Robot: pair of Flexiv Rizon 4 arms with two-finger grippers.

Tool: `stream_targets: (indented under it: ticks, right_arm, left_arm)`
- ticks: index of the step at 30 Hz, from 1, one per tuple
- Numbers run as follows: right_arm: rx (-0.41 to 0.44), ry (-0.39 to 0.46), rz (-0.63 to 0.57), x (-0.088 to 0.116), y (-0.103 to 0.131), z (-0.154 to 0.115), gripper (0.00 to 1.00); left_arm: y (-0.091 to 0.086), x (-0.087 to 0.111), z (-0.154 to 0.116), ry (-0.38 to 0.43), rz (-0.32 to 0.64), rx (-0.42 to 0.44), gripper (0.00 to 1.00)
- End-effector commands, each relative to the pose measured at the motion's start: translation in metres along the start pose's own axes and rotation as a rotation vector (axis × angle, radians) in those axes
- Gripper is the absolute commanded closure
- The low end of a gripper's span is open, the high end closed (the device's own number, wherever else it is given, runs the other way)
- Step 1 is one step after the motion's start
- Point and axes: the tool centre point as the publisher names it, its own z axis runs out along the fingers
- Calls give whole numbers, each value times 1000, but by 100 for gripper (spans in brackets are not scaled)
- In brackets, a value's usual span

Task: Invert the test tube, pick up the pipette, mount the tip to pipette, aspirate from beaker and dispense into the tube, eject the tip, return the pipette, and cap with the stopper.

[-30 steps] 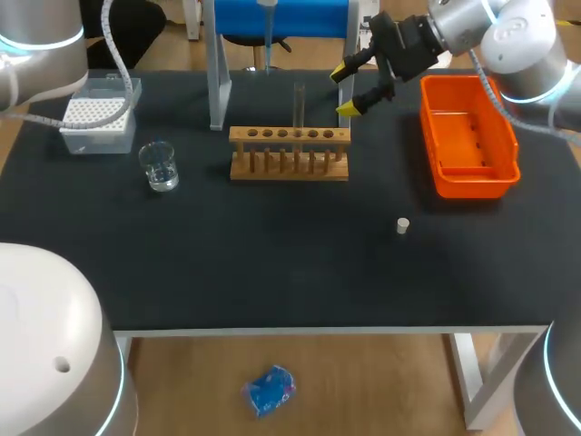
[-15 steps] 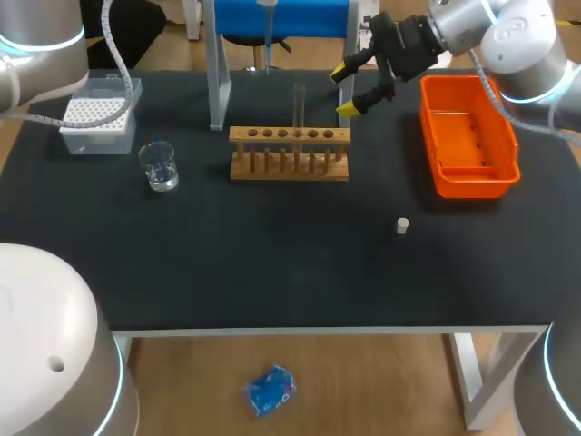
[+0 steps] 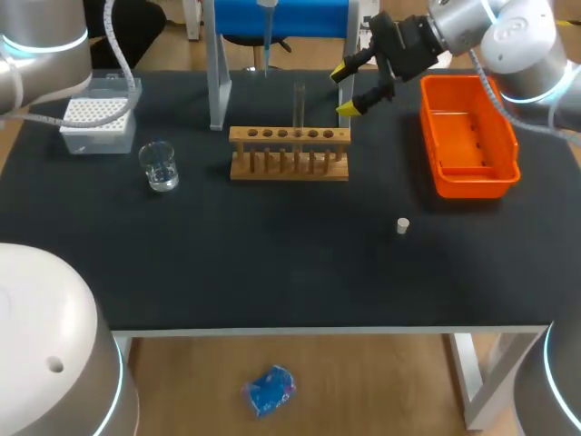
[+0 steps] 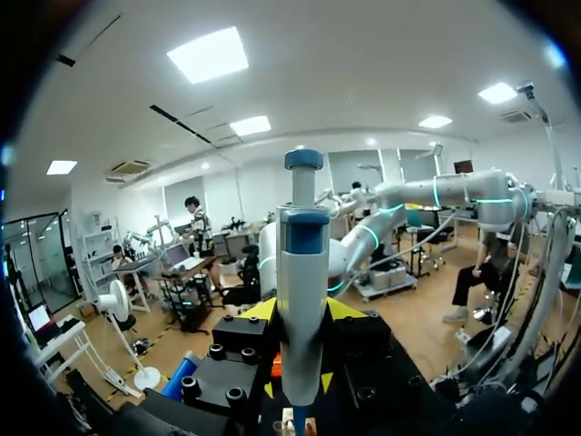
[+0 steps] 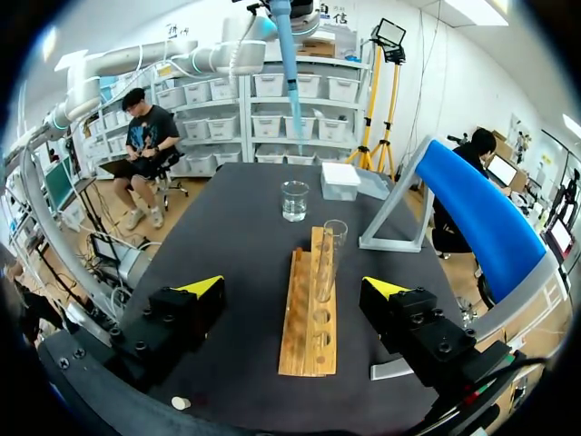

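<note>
My left gripper point(image 4: 301, 311) is shut on the blue-and-grey pipette point(image 4: 302, 272), which stands upright between its yellow tips. In the head view only the pipette's thin lower end point(image 3: 267, 41) shows, hanging high behind the rack. A clear test tube point(image 3: 299, 104) stands upright in the wooden rack point(image 3: 289, 154). My right gripper point(image 3: 352, 89) is open just right of the tube, level with its upper part. In the right wrist view the gripper point(image 5: 293, 287) faces the tube point(image 5: 329, 259), the rack point(image 5: 313, 309), the beaker point(image 5: 294, 200) and the pipette point(image 5: 289, 64). The small white stopper point(image 3: 402, 225) lies on the mat.
The beaker point(image 3: 160, 166) stands left of the rack, with the tip box point(image 3: 98, 113) behind it. An orange bin point(image 3: 467, 136) sits at the right. A blue stand point(image 3: 281, 18) on grey legs point(image 3: 218, 73) rises behind the rack.
The pipette's lower end has drifted very slightly to the left. The right arm and everything on the table have kept still.
</note>
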Motion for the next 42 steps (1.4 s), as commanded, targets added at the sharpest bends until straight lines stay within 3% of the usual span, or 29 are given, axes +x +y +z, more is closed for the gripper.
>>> stream_targets:
  ticks: [1, 14, 42]
  right_arm:
    - [1, 3, 0, -1, 0, -1, 0]
    - [1, 3, 0, -1, 0, -1, 0]
    - [1, 3, 0, -1, 0, -1, 0]
  left_arm:
    - [3, -7, 16, 8, -12, 9, 100]
    - [17, -22, 40, 38, -56, 43, 100]
    - [39, -43, 48, 54, -79, 55, 100]
